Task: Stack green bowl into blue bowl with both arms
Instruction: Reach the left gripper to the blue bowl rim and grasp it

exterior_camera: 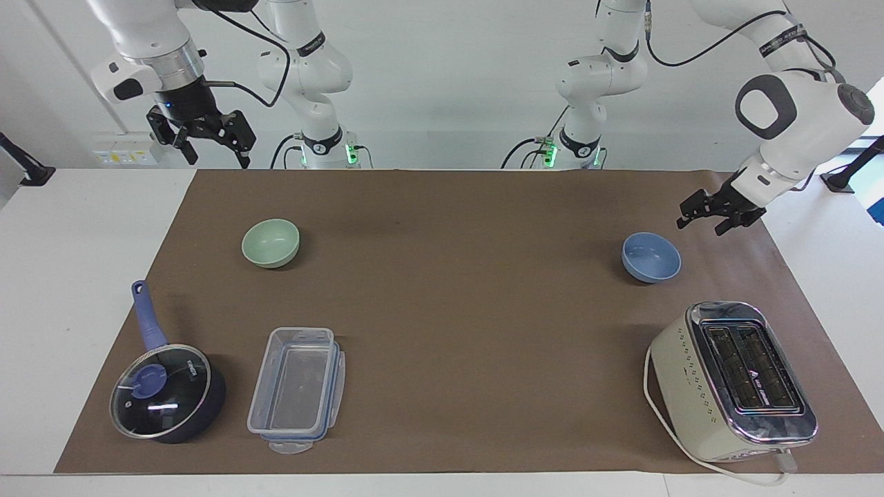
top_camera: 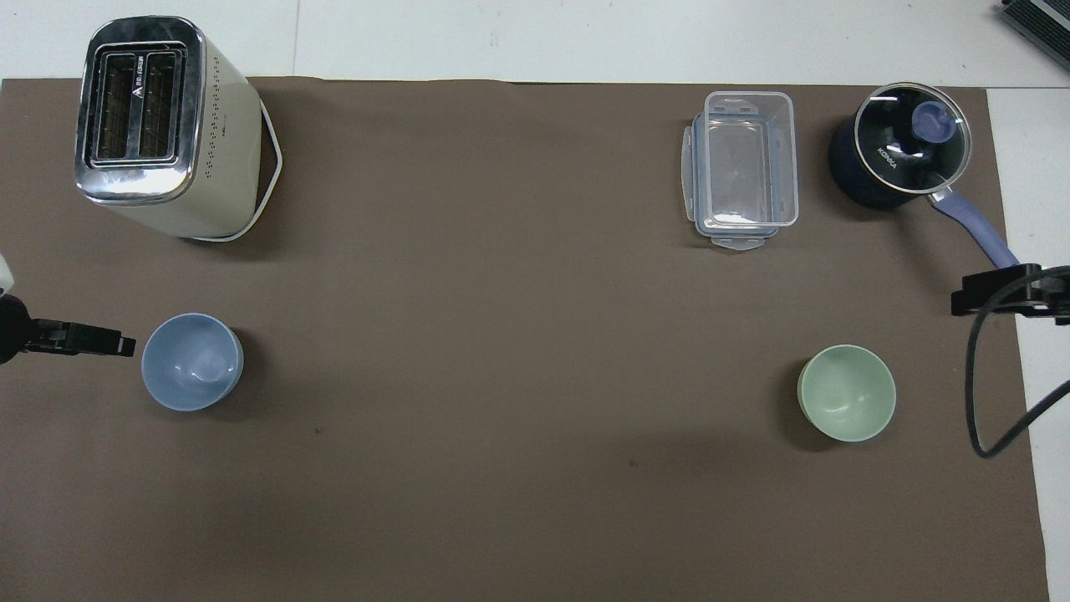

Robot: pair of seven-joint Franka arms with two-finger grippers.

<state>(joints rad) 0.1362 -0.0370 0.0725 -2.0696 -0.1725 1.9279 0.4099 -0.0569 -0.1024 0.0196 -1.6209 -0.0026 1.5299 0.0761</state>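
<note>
The pale green bowl sits upright on the brown mat toward the right arm's end of the table. Toward the left arm's end sits the light blue bowl, also upright. My left gripper hangs open over the mat just beside the blue bowl's rim, not touching it. My right gripper waits open, high over the mat's right edge, well apart from the green bowl. Both grippers hold nothing.
A cream toaster with a white cord stands farther from the robots than the blue bowl. A clear plastic container and a lidded dark blue saucepan lie farther out than the green bowl.
</note>
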